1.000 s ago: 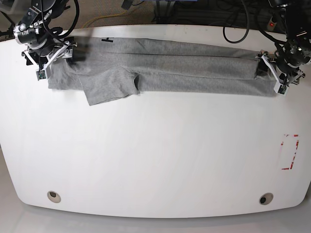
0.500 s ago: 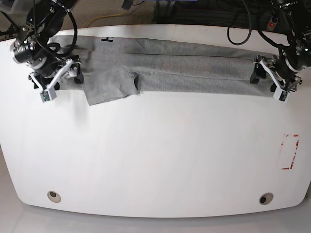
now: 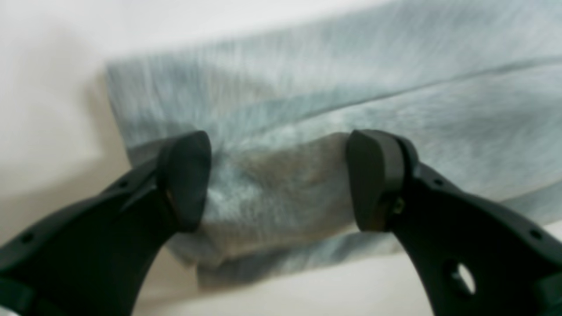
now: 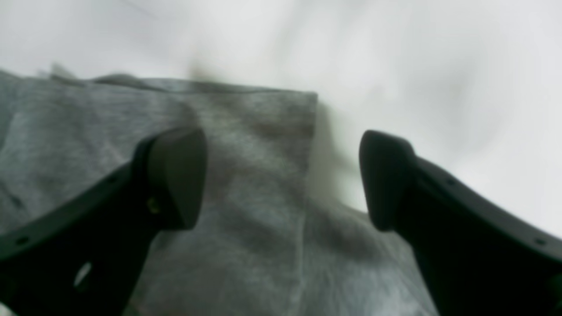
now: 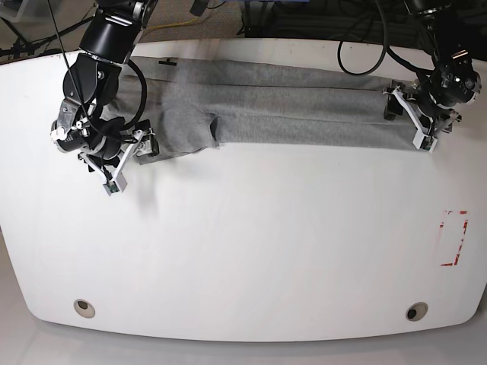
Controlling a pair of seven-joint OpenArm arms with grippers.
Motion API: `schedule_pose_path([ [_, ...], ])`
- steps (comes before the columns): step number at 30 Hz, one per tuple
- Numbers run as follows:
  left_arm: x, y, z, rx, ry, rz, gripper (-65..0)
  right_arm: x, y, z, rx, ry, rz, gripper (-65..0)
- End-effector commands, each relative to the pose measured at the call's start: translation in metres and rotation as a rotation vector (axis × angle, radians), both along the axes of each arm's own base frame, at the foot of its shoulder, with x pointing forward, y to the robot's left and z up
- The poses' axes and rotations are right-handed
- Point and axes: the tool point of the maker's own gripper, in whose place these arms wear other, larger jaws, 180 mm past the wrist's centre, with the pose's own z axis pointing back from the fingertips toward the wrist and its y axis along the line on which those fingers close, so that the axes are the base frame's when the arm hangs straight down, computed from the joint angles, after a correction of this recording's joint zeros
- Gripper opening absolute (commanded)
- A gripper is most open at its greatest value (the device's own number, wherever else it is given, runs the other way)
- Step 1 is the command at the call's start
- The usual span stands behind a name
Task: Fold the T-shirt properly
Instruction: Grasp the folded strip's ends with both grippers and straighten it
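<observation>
One T-shirt (image 5: 289,106), heather grey, lies folded lengthwise into a long band across the far side of the white table (image 5: 251,251). One short sleeve (image 5: 186,129) sticks out toward the near side at the band's left part in base view. Black print shows at one spot only, on the far edge near the left end (image 5: 168,62); just a fragment, not readable. No label or brand visible.

Two grippers, one per arm. Right gripper (image 5: 125,163) is at the shirt's left end in base view, jaws wide apart, holding nothing. Its wrist cam, blurred, shows one dark fingertip (image 4: 175,175) over grey cloth (image 4: 246,184) and the other (image 4: 386,180) mostly over bare table, w/ a straight cloth edge running between them. Can't tell whether the tips touch the fabric.

Left gripper (image 5: 415,118) is at the band's other end, base view right. Jaws also wide apart, nothing clamped. Wrist cam, blurred too: both fingertips (image 3: 186,180) straddle the layered end of the shirt (image 3: 307,109), cloth filling the gap between them but not pinched.

Else on table: one red-and-white dashed rectangle marking (image 5: 454,238) near the right edge, no text on it; two round holes at the near edge, one left (image 5: 84,308), one right (image 5: 415,311). Cables behind the far edge.
</observation>
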Motion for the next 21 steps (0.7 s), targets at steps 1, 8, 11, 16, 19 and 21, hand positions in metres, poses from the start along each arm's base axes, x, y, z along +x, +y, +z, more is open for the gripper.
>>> schedule_pose_path([
  [1,0.012,0.002,0.013,-0.001,-0.070,-0.009,-20.4,0.015,-0.004,0.009,0.013,-0.052,-0.008,-14.1],
  [8,0.012,0.004,0.014,-0.001,-0.078,-0.005,-20.4,0.014,0.002,-0.013,0.079,-0.029,-0.028,-17.1],
  [11,0.012,0.005,0.014,0.001,-0.077,-0.005,-20.4,0.012,0.004,-0.018,0.092,-0.021,-0.032,-30.1],
  [16,0.010,0.004,0.007,-0.010,-0.058,-0.001,-20.4,0.017,0.003,-0.006,0.080,-0.061,-0.027,-58.5],
  [19,0.004,0.006,-0.006,-0.030,-0.021,0.017,-20.4,0.016,0.000,0.015,0.031,-0.125,-0.014,-65.0],
  [21,0.001,0.007,-0.012,-0.040,-0.003,0.026,-20.4,0.015,-0.003,0.031,-0.012,-0.157,-0.002,-65.0],
])
